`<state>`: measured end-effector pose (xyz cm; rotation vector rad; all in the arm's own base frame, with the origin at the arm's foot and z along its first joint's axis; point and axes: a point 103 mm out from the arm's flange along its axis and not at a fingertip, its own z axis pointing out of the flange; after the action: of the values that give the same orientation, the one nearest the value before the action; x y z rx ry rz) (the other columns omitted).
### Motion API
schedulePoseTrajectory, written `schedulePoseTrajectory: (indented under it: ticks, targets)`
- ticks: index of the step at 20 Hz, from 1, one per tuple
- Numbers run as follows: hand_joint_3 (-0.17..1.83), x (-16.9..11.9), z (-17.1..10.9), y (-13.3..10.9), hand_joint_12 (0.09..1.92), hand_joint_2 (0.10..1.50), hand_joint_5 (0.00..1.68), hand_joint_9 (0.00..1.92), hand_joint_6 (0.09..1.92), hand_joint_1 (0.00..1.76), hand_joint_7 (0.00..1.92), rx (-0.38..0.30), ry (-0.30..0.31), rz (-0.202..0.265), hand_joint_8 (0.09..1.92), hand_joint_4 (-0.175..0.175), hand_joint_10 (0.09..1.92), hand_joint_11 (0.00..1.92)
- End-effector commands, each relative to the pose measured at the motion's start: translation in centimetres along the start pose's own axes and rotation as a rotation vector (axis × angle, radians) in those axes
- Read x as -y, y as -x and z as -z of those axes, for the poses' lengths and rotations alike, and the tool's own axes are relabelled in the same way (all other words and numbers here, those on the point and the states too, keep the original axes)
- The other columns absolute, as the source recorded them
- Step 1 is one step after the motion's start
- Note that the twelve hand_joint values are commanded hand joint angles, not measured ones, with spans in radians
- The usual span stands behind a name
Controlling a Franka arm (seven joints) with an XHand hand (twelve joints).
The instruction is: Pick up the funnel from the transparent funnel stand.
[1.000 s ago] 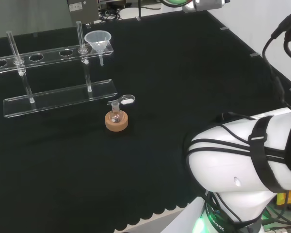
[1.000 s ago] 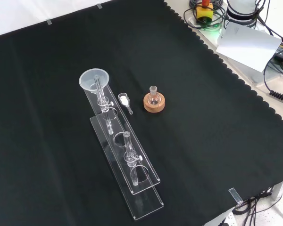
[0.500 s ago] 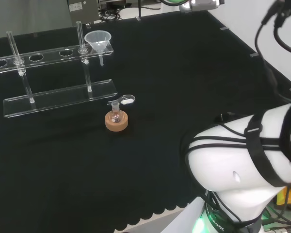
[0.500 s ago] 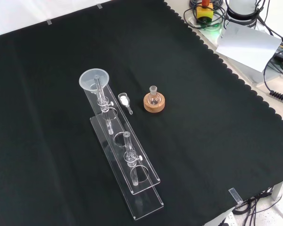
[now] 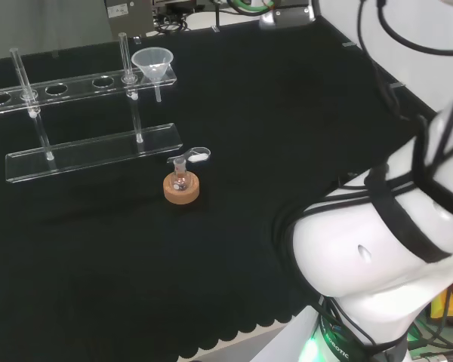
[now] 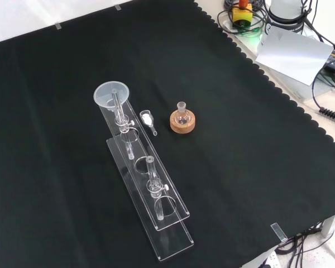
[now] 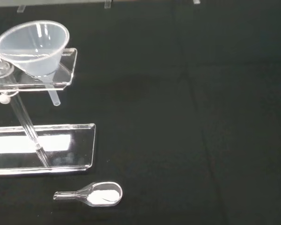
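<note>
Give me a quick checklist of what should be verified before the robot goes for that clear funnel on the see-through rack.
1. Clear plastic funnel seated in the end hole of the transparent funnel stand: ok.
2. Funnel upright, stem pointing down through the stand: ok.
3. Space above the funnel free: ok.
4. Small clear scoop of white powder lies on the cloth apart from the stand: ok.
5. Little glass flask on the cork ring stands apart from the stand: ok.
6. Hand's fingers ready to grasp: cannot tell.
</note>
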<state>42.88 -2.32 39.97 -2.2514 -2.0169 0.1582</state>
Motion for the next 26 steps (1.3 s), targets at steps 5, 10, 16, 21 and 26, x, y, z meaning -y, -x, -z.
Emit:
schedulePoseTrajectory:
  ticks: [5, 10, 16, 21, 26]
  targets:
    - [0.28, -7.5, -2.8, -4.7, 1.42, 1.13, 0.16, 0.17, 0.09, 0.11, 0.04, 0.066, -0.037, 0.091, 0.47, -0.006, 0.68, 0.03]
    - [0.25, -8.8, -3.9, -7.6, 1.41, 1.09, 0.19, 0.26, 0.09, 0.21, 0.08, 0.084, -0.070, 0.126, 0.59, -0.012, 0.70, 0.10]
    - [0.23, -10.6, -5.0, -10.1, 1.41, 1.06, 0.18, 0.24, 0.09, 0.26, 0.06, 0.113, -0.129, 0.140, 0.61, -0.014, 0.70, 0.10]
    - [0.21, -11.9, -5.5, -11.0, 1.45, 1.00, 0.15, 0.20, 0.09, 0.33, 0.02, 0.140, -0.172, 0.127, 0.64, -0.011, 0.72, 0.10]
    - [0.19, -12.9, -5.9, -11.3, 1.47, 0.96, 0.14, 0.19, 0.09, 0.43, 0.00, 0.151, -0.201, 0.124, 0.63, -0.009, 0.73, 0.11]
